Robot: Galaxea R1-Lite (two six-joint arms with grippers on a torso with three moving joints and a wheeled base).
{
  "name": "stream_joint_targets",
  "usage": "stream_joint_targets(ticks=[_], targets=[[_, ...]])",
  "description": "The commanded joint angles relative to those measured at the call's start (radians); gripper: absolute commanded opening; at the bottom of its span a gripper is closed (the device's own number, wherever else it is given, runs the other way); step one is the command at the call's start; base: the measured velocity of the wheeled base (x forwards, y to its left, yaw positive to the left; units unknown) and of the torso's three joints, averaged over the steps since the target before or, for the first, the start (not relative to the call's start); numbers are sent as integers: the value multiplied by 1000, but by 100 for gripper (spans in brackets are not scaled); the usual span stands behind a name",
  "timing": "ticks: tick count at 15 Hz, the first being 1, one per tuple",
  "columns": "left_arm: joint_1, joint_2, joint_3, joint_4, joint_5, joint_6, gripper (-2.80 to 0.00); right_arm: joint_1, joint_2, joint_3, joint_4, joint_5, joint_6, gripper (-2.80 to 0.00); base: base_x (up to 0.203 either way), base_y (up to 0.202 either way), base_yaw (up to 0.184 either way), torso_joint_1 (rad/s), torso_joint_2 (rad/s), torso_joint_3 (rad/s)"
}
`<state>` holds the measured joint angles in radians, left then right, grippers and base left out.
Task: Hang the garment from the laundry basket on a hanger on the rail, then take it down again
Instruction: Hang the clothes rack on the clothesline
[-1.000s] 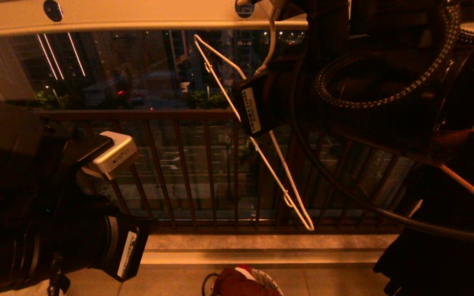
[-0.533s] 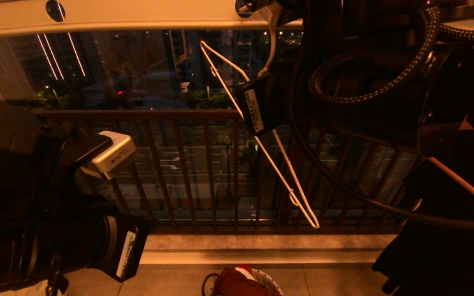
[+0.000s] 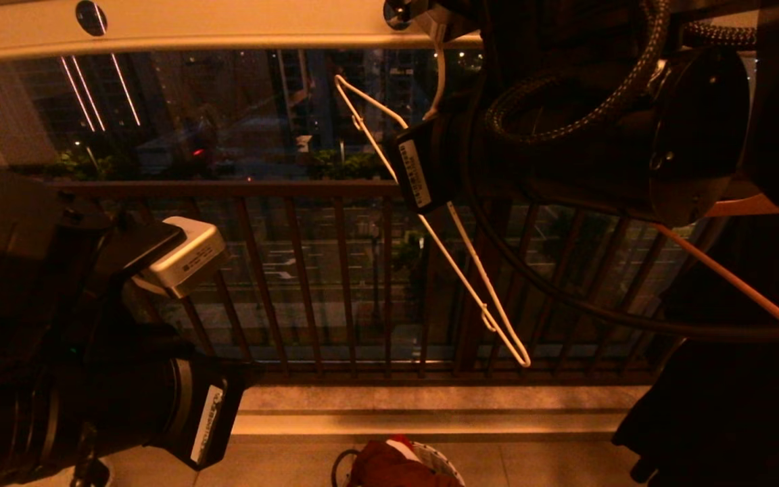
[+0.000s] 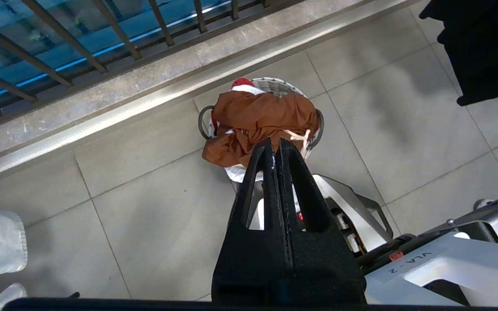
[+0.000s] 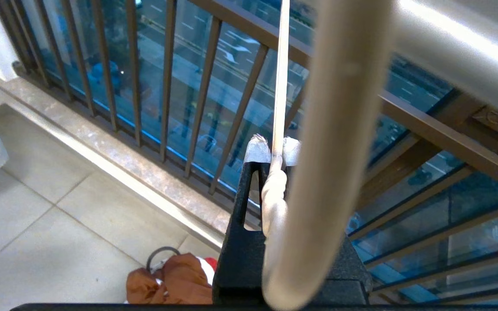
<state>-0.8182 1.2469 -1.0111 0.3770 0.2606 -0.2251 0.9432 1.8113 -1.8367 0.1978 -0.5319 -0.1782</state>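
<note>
Overhead, right gripper (image 5: 273,156) jaws pinch the hanger (image 3: 470,270), thin springy wire best held at its twisted neck, just under the rail (image 3: 227,27); soft shorts (image 4: 260,119) lie in the basket (image 4: 275,84).

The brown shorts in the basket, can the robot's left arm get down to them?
Probably yes. The left gripper hangs shut above the shorts, which lie on top of the basket with only open air between. It would need to open first.

Head camera faces the railing (image 3: 308,270) from close; both wrist cameras look steeply down, sharing the basket (image 4: 275,86) on the floor.
</note>
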Motion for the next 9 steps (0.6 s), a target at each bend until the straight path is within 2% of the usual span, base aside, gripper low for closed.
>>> stream_joint_targets(ticks=[1,5,9], targets=[[-6,2,0,2,2,-2,-280,-1,22,-33,12,-3,-1,-280,0,0,0,0,0,0],[-22,-6,2,2,2,-2,-280,-5,58,-105,65,-3,-1,-280,0,0,0,0,0,0],[-24,-6,2,2,2,-2,-280,-23,63,-108,69,-2,-1,-280,0,0,0,0,0,0]])
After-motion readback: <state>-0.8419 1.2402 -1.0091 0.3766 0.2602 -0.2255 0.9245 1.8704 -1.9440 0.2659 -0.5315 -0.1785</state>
